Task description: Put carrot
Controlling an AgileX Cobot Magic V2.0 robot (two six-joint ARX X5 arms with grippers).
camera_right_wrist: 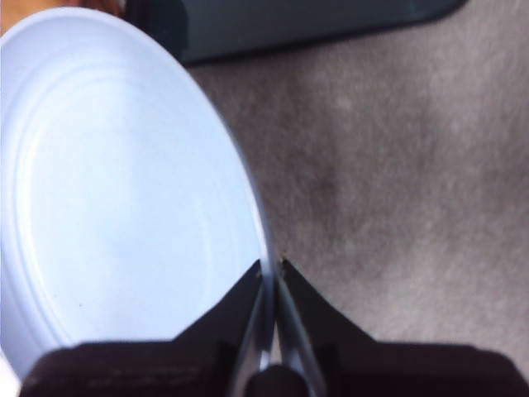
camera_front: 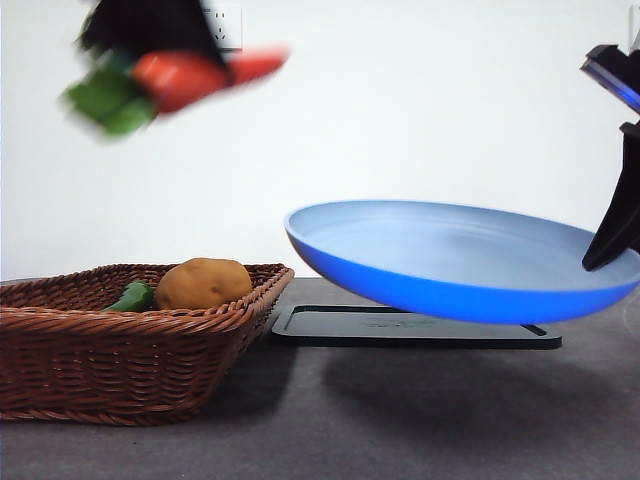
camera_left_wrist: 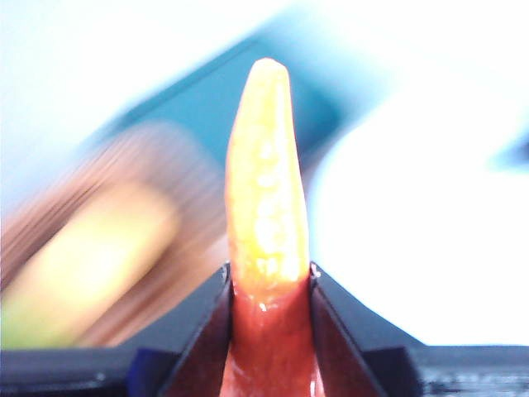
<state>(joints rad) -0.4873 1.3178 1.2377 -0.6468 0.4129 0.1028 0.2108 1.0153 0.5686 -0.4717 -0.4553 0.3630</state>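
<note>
Left gripper (camera_front: 175, 60) at upper left of the frame pinching the carrot (camera_front: 185, 78), right gripper (camera_right_wrist: 271, 269) clamped on blue plate (camera_front: 470, 262) rim, raised above the surface (camera_front: 420, 410), potato (camera_front: 203, 283) in wicker basket (camera_front: 120, 350)

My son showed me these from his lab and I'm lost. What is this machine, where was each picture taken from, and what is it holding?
It is a robot with two arms at a table, each ending in a black two-jawed pincer. One picture looks level across the table; the other two come from cameras on the arms' wrists. The left pincer is shut on a toy carrot, carried high above a wicker basket; the blur suggests movement. In the basket lie a potato and a green pepper. The right pincer grips the rim of a blue plate, held tilted above a dark flat mat on the grey table.
</note>
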